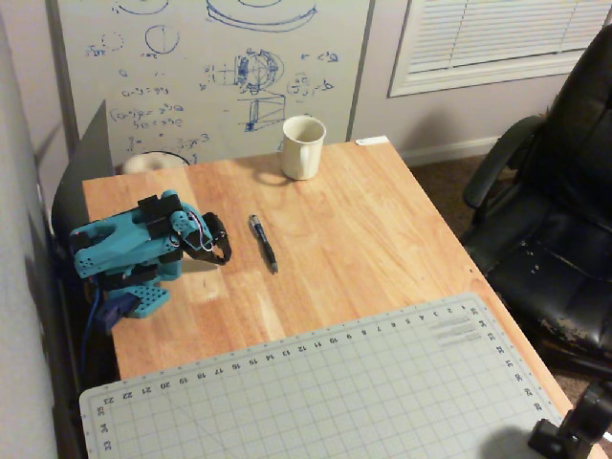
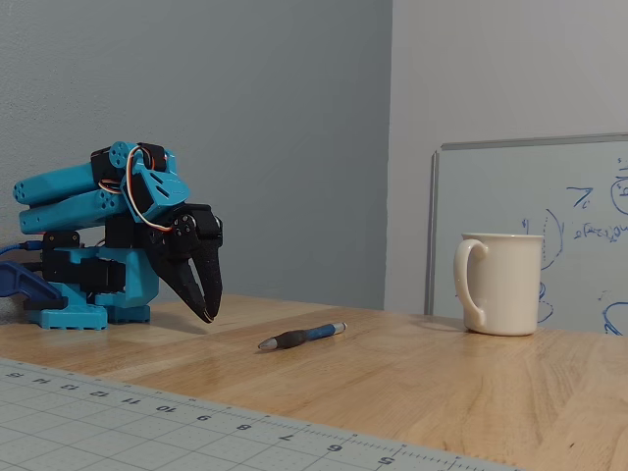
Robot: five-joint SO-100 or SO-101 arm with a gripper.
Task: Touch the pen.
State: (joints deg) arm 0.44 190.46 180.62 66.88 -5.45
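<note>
The pen (image 1: 263,243) is thin and dark and lies flat on the wooden table (image 1: 363,220), in the middle. In the fixed view the pen (image 2: 302,338) looks blue with a dark grip and a silvery tip. The blue arm is folded at the table's left side. Its black gripper (image 1: 224,254) points down, jaws together and empty. It hangs just above the table, a short way left of the pen and not touching it. In the fixed view the gripper (image 2: 208,314) is also left of the pen, with bare wood between them.
A cream mug (image 1: 303,146) stands at the table's far edge, behind the pen; it also shows in the fixed view (image 2: 500,285). A grey cutting mat (image 1: 335,392) covers the near part. A whiteboard (image 1: 210,67) leans behind. A black office chair (image 1: 555,220) stands to the right.
</note>
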